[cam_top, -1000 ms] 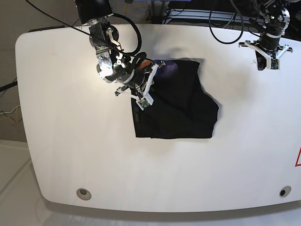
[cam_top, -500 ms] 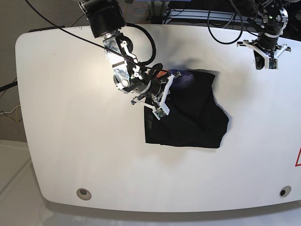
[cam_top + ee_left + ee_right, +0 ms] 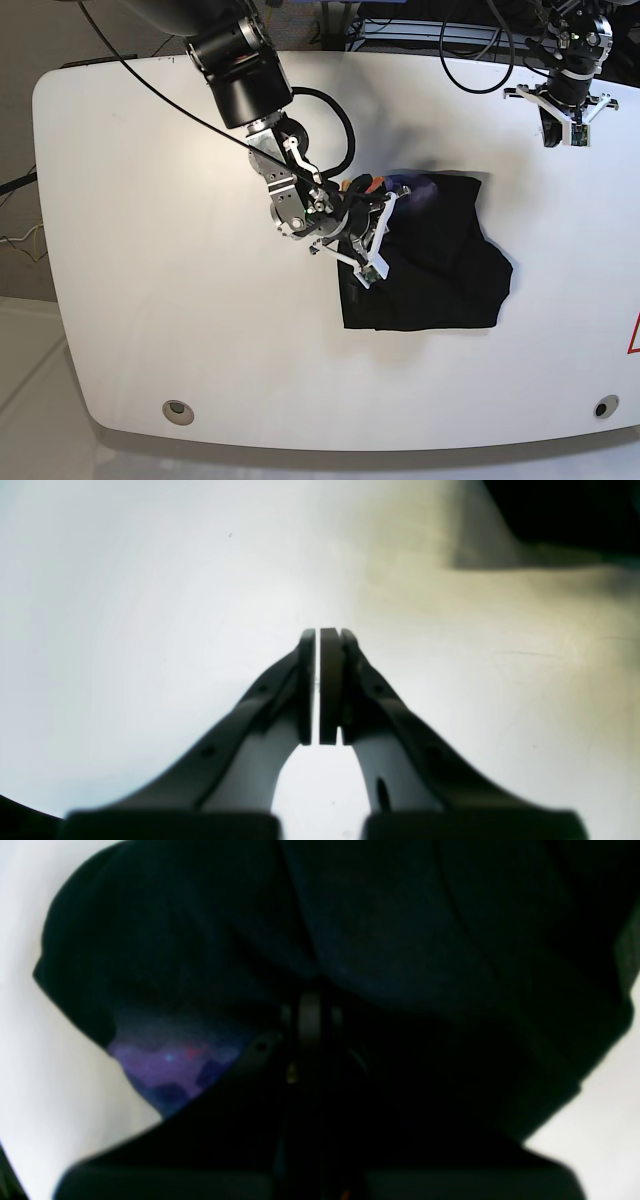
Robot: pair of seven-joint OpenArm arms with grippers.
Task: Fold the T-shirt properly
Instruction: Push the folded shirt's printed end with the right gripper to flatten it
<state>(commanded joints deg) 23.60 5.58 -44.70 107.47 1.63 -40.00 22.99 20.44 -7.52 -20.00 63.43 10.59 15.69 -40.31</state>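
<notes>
Right gripper: clenched on a fold of the large black short-sleeved cloth T-shirt. In the right wrist view the closed tips are buried in dark cloth, with the small purple print just beside them. How much fabric is pinched cannot be told; the view is too dark.

The T-shirt lies as a roughly squared bundle on the white rounded desk, near the middle and somewhat toward its right edge. The grasp sits on the bundle's left side. The right-hand edge of the cloth is uneven, with a corner sticking out.

Left gripper: closed on nothing, only a hairline gap between its pads. It hangs over bare desk near the far right corner, well apart from the garment.

Judgement: the step in hand appears to be positioning or dragging the bundle. To do it well:
- keep the grip firm and the cloth low, so layers do not slide apart;
- move slowly, so the trailing right edge does not bunch;
- square the protruding corner before any further fold.
</notes>
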